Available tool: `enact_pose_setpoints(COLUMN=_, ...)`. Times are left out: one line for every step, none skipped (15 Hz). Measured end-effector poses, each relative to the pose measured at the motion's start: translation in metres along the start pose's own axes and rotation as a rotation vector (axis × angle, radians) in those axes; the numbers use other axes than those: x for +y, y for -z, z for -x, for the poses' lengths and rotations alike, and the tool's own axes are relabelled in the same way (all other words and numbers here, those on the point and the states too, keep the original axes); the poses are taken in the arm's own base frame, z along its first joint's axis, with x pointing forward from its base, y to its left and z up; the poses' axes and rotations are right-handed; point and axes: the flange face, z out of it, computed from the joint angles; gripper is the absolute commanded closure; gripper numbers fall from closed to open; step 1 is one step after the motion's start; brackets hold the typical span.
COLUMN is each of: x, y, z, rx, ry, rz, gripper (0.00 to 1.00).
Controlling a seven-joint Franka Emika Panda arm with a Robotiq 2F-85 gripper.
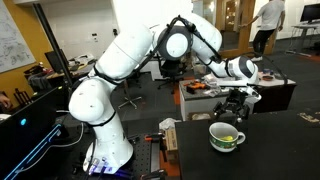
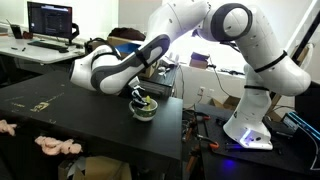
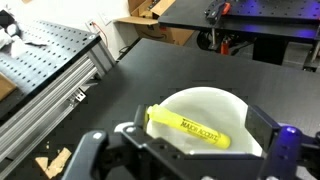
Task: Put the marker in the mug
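Observation:
The white mug (image 1: 227,138) with a dark green pattern stands on the black table, also seen in an exterior view (image 2: 145,109). The yellow marker (image 3: 188,127) lies inside the mug, slanting, with its left end against the rim; it shows as a yellow spot in an exterior view (image 1: 229,137). In the wrist view the mug's white inside (image 3: 215,105) sits straight below me. My gripper (image 3: 198,128) is open, its fingers apart on either side of the mug, and hovers just above it (image 1: 236,106) (image 2: 140,96). It holds nothing.
The black table (image 2: 90,120) ends near the mug on the side toward the robot base (image 2: 245,135). Pinkish items (image 2: 55,146) lie along its near edge. A monitor (image 2: 50,20) stands behind. A metal rail (image 3: 50,70) and cardboard boxes (image 3: 150,25) lie beyond the table.

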Motion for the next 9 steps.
enact_pose_setpoints(x=0.004, y=0.004, z=0.007, rx=0.009, ry=-0.027, rz=0.001, gripper=0.0)
enact_pose_setpoints(x=0.008, y=0.009, z=0.014, rx=0.018, ry=-0.052, rz=0.003, gripper=0.0)
enact_pose_setpoints(x=0.013, y=0.014, z=0.023, rx=0.029, ry=-0.076, rz=0.005, gripper=0.0)
enact_pose_setpoints(x=0.019, y=0.02, z=0.033, rx=0.041, ry=-0.099, rz=0.007, gripper=0.0)
enact_pose_setpoints(x=0.024, y=0.026, z=0.044, rx=0.056, ry=-0.121, rz=0.007, gripper=0.0)
enact_pose_setpoints(x=0.03, y=0.032, z=0.055, rx=0.08, ry=-0.144, rz=0.006, gripper=0.0)
enact_pose_setpoints(x=0.035, y=0.041, z=0.066, rx=0.121, ry=-0.168, rz=0.004, gripper=0.0)
enact_pose_setpoints(x=0.039, y=0.049, z=0.077, rx=0.17, ry=-0.183, rz=0.002, gripper=0.0)
enact_pose_setpoints(x=0.044, y=0.059, z=0.089, rx=0.223, ry=-0.2, rz=-0.002, gripper=0.0)
